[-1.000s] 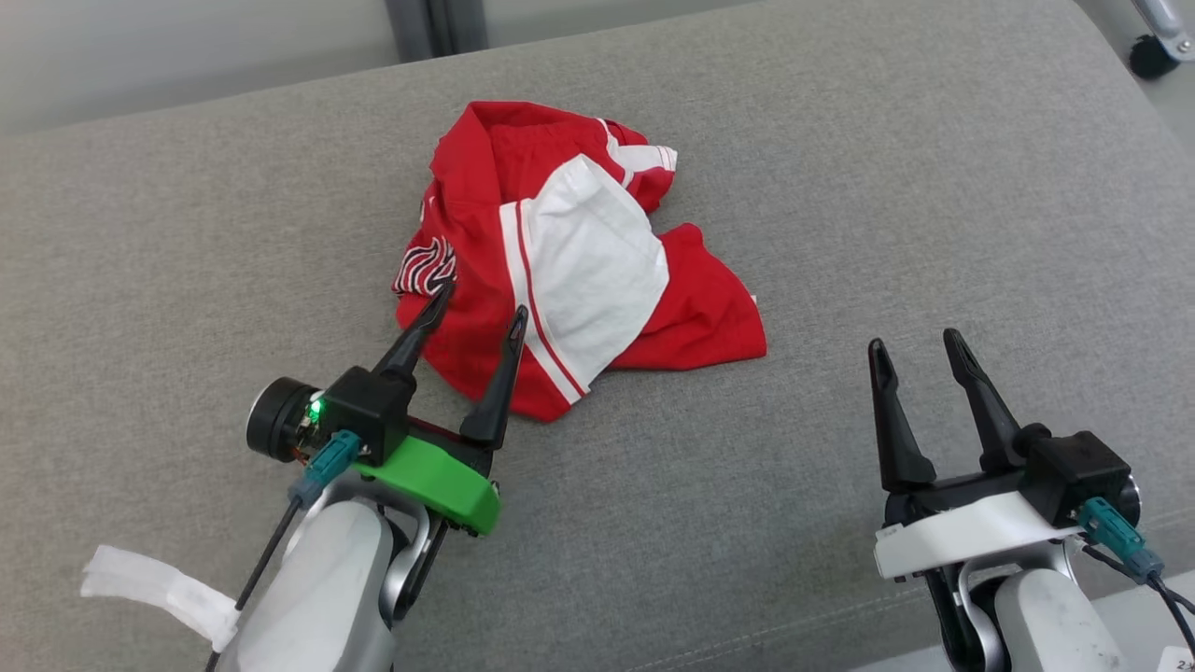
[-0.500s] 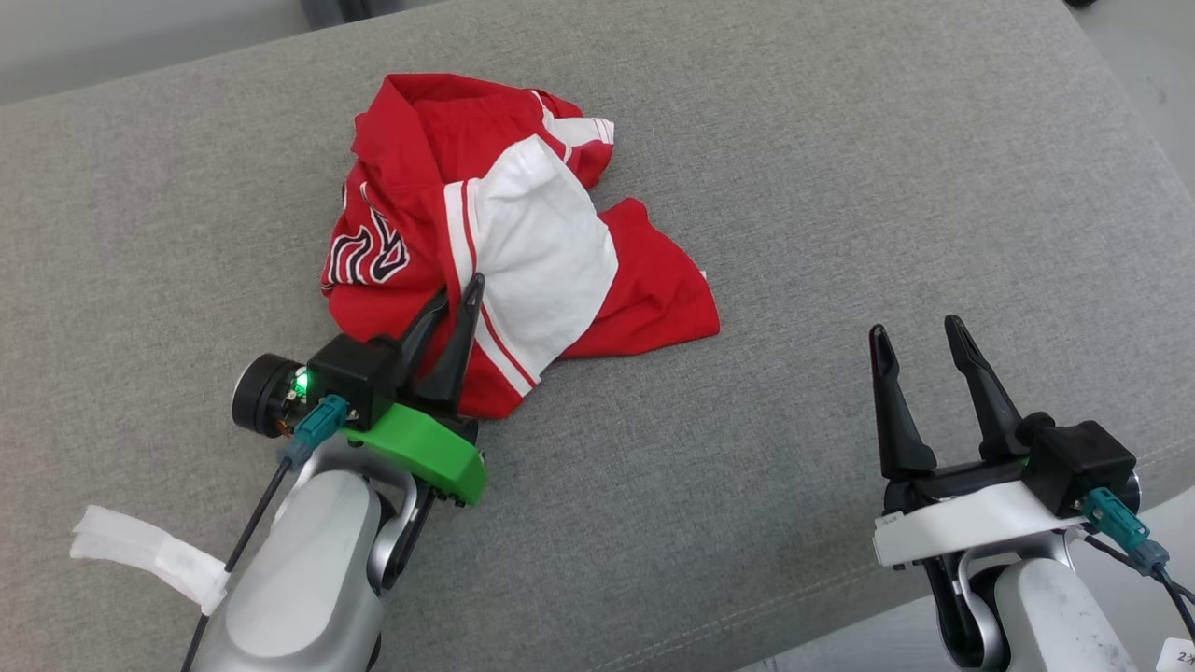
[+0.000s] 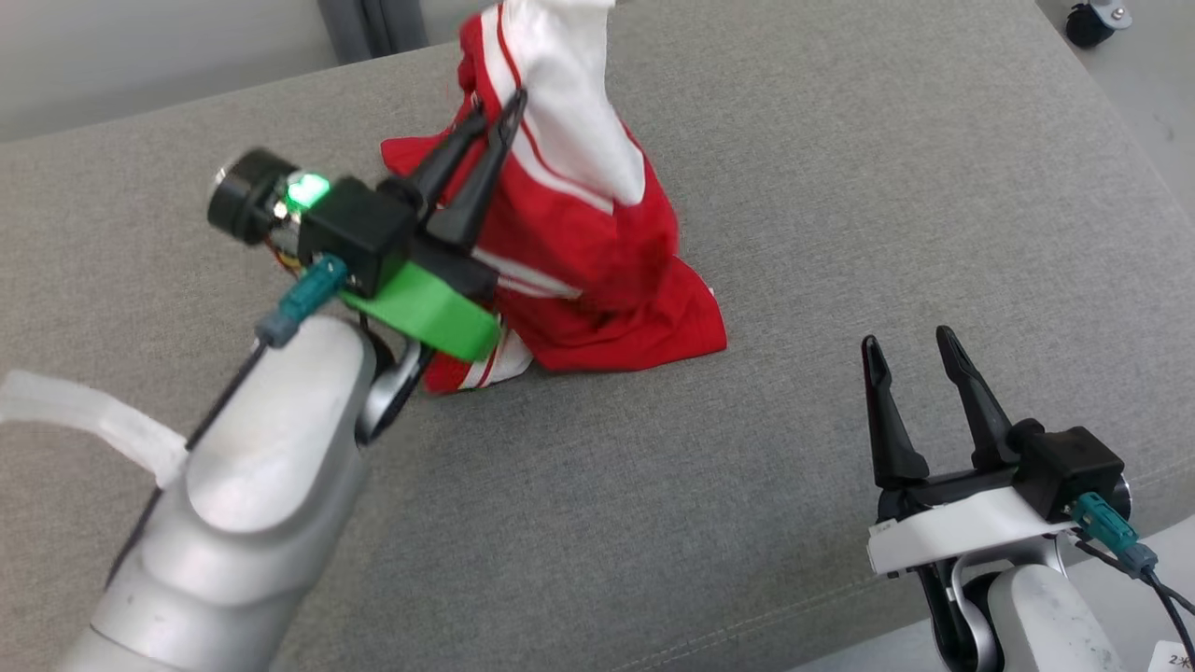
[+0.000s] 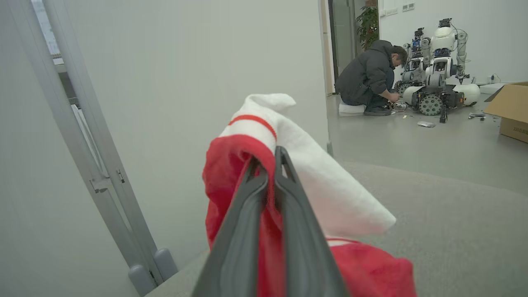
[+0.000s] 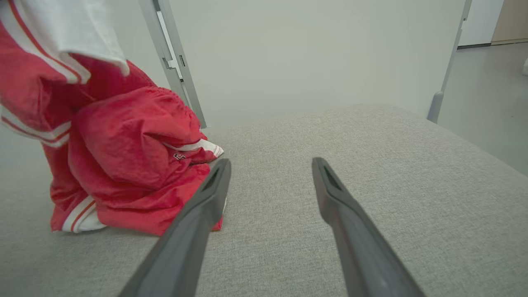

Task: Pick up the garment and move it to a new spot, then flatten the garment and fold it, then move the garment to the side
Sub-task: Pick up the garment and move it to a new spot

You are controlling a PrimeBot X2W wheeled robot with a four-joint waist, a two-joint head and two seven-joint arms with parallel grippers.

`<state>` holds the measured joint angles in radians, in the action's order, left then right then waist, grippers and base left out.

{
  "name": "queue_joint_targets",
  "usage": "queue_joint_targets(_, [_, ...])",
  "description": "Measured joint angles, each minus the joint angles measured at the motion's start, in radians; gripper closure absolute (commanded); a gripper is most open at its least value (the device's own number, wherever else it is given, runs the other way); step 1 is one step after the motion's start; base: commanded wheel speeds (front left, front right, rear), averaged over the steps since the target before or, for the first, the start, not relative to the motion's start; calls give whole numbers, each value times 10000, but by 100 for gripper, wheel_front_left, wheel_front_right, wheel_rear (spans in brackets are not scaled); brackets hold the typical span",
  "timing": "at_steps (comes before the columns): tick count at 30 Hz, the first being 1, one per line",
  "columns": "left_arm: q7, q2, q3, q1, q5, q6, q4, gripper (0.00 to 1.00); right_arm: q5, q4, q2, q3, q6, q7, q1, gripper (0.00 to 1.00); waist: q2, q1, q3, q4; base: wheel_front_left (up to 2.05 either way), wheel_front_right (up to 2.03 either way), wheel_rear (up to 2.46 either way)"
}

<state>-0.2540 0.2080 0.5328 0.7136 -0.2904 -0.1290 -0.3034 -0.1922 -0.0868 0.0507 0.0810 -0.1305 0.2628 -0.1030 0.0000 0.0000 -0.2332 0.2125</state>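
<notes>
Left gripper (image 3: 499,103) clenches the garment (image 3: 597,252), half raised near the bench's (image 3: 840,187) far edge; right gripper (image 3: 907,336) gapes empty.

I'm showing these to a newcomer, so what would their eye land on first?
The red and white garment hangs in a peak from the shut left gripper, upper centre of the head view, lower folds on the grey cushion. The right gripper stands open at lower right. In the left wrist view, a person crouches beside other robots behind.
</notes>
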Motion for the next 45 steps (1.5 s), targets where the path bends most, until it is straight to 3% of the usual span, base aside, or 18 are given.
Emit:
queue_joint_targets(11, [596, 706, 514, 5333, -903, 0, 69, 100, -424, -96, -4, 2, 0, 0, 7, 0, 0, 0, -209, 358, 0, 0, 0])
queue_joint_targets(17, [614, 1055, 522, 6872, -1085, -2, -117, 100, -500, -127, -4, -86, 0, 0, -2, 0, 0, 0, -414, 476, 0, 0, 0])
queue_joint_targets(30, [267, 1841, 171, 6103, -1478, 59, -410, 100, -205, 96, -6, -105, 0, 2, -121, 0, 0, 0, -497, -382, 0, 0, 0])
queue_joint_targets(45, [50, 3007, -585, 4122, -1994, 566, -326, 100, 259, 219, 313, 203, 0, 0, -299, 0, 0, 0, -550, -2942, 0, 0, 0])
